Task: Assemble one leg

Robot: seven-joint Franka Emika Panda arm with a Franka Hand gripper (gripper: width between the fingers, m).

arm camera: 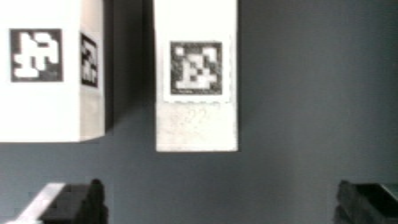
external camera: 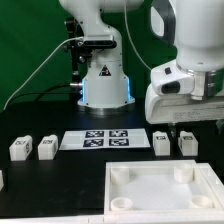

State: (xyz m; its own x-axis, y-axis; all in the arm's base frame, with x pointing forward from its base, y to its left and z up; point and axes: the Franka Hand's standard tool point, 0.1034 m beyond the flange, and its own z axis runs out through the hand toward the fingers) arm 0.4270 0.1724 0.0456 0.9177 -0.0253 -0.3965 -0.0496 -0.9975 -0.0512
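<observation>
Caught with the gripper (arm camera: 217, 200) spread wide and empty, poised above the matte black table (external camera: 60, 185), clear of the leg (arm camera: 198, 92) with its tag facing the wrist camera, just beside a second leg (arm camera: 48, 75). Toward the exterior view's left: the marker board (external camera: 103, 139), then 2 more legs (external camera: 20, 149). Nearer the camera, the white square panel (external camera: 150, 197) with corner sockets; behind, the arm's base (external camera: 104, 85) against a green backdrop (external camera: 30, 40).

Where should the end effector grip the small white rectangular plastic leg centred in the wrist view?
Grip the leg across its long sides, coming from above: its tagged face points up, and the open end effector is wider than it.
</observation>
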